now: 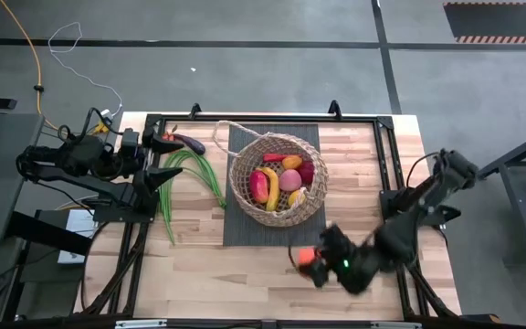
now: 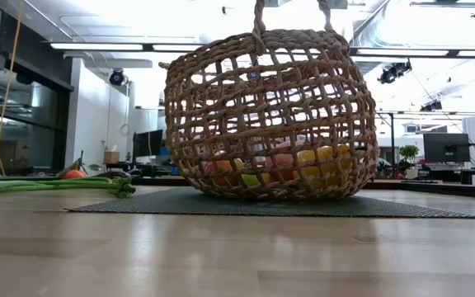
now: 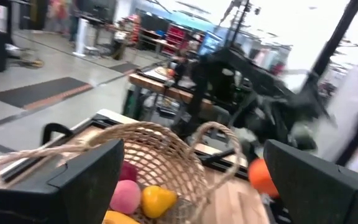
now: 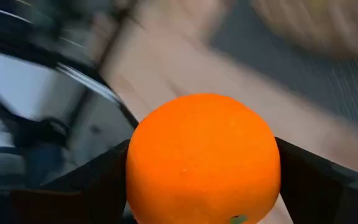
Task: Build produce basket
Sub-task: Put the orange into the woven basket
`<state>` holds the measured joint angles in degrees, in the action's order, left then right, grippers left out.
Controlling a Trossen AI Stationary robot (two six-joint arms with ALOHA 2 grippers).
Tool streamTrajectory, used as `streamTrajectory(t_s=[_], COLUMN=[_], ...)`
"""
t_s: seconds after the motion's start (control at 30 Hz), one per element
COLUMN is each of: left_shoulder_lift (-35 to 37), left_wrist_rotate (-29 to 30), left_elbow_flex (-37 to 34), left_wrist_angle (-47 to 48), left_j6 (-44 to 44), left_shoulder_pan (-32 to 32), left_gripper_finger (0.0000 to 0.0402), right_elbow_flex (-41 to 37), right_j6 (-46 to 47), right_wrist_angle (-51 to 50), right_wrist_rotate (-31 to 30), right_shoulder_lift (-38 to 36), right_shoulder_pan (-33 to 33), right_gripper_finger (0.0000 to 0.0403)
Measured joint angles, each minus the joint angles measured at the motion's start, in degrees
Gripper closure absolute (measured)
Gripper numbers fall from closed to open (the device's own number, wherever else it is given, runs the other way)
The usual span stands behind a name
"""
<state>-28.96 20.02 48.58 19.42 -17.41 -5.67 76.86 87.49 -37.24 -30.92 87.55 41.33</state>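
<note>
The tan wicker basket (image 1: 277,178) stands on a dark mat (image 1: 245,228) at mid-table and holds several pieces of produce, among them a yellow banana (image 1: 270,188) and a pink fruit (image 1: 289,180). My right gripper (image 1: 307,260) is near the table's front edge, right of centre, shut on an orange (image 4: 204,158). My left gripper (image 1: 158,174) stands open left of the basket, above the long green bean stalks (image 1: 194,172) that lie on the table. A purple eggplant (image 1: 188,143) lies at the far left. My right gripper pinches the orange between its two fingers (image 4: 319,180), one on each of its opposite sides (image 4: 269,165). The fingers come from the table's right, slanting downward. The orange is lifted off the tabletop, in front of the basket.
The wooden tabletop (image 1: 245,274) is bare in front of the mat. A black frame rail (image 1: 386,155) runs along the right side and the far edge. The basket's loop handle (image 1: 222,128) sticks out toward the far left. A small red-orange piece (image 1: 166,136) lies beside the eggplant.
</note>
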Motion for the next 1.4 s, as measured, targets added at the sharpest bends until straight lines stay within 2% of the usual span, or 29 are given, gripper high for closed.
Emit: streamTrajectory(t_s=[0.13,0.2,0.3,0.37,0.47,0.57,0.63,0.73,0.97,1.2,1.4], left_shoulder_lift=[0.00,-0.01,-0.36,-0.96,-2.16,-3.46,-4.47,-6.19,-8.69,-7.94,-6.85], left_wrist_rotate=[-4.43,-4.84,-2.60,0.59,2.10,2.06,2.06,1.33,-2.87,-0.89,-0.13], left_elbow_flex=[0.00,0.00,0.05,0.07,0.07,0.07,0.07,0.07,0.07,0.04,0.04], left_wrist_angle=[0.00,0.00,0.00,0.07,0.04,0.02,-0.19,-2.25,-11.07,-10.90,-10.85], left_j6=[-0.02,-0.02,0.00,-0.06,-0.18,-1.54,-3.66,-3.27,4.33,-3.03,-4.50], left_shoulder_pan=[0.00,-0.02,-0.02,-0.02,0.02,0.02,-0.01,0.02,0.02,0.02,0.02], left_gripper_finger=[0.0028,0.0028,0.0028,0.0028,0.0028,0.0028,0.0028,0.0028,0.0028,0.0028,0.0028], right_elbow_flex=[0.00,0.00,0.00,0.00,0.00,0.00,0.03,1.19,4.88,4.90,4.83], right_j6=[-24.35,-36.07,-50.14,-55.94,-60.23,-61.96,-62.06,-62.06,-63.33,-61.10,-62.48], right_wrist_angle=[12.40,17.55,22.59,24.69,26.31,28.62,30.44,29.52,29.19,28.47,28.57], right_wrist_rotate=[-1.34,2.20,11.19,17.44,27.36,37.29,40.21,40.46,35.29,31.16,29.86], right_shoulder_lift=[-4.36,-5.70,-6.83,-7.39,-8.13,-8.90,-9.49,-9.99,-9.63,-9.26,-8.83], right_shoulder_pan=[-9.19,-14.89,-23.06,-27.77,-33.08,-35.84,-36.62,-37.28,-37.22,-36.73,-36.34], right_gripper_finger=[0.0086,0.0086,0.0086,0.0086,0.0086,0.0086,0.0086,0.0086,0.0086,0.0086,0.0086])
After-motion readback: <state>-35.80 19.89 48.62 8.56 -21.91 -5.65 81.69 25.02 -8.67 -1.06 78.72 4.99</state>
